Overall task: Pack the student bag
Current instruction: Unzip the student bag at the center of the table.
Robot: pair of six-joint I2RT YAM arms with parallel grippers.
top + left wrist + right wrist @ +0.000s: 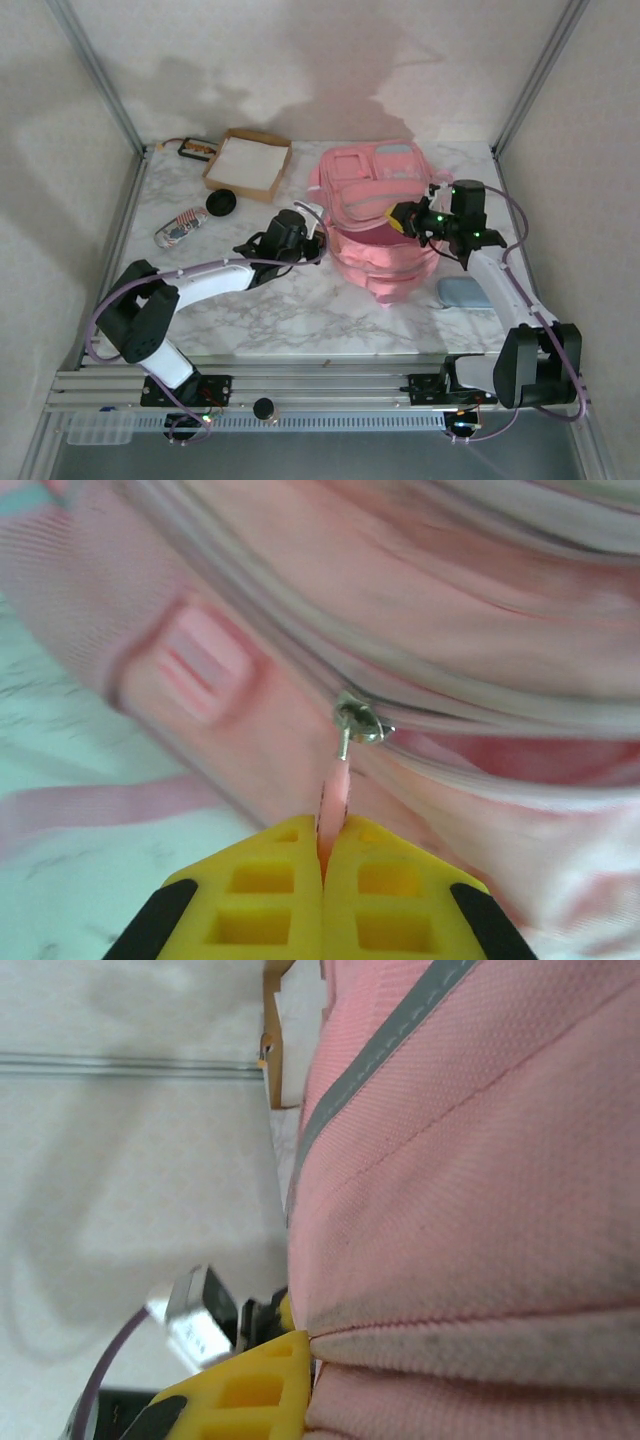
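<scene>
The student bag (372, 192), pink with grey-white panels, lies in the middle of the marble table. My left gripper (322, 238) is at the bag's left side. In the left wrist view its yellow fingertips (325, 832) are shut on the pink pull tab (334, 785) hanging from the silver zipper slider (358, 723). To the right of the slider the zip gapes a little. My right gripper (402, 215) is at the bag's upper right, shut on a fold of the pink fabric (480, 1160). One yellow finger (262, 1380) shows there; the other is hidden by the cloth.
A brown cardboard box (248, 165) with a white inside stands at the back left, with a dark flat item (197, 149) to its left. A black round object (221, 203) and a striped pouch (182, 227) lie left of the bag. A pale blue case (465, 293) lies to its right.
</scene>
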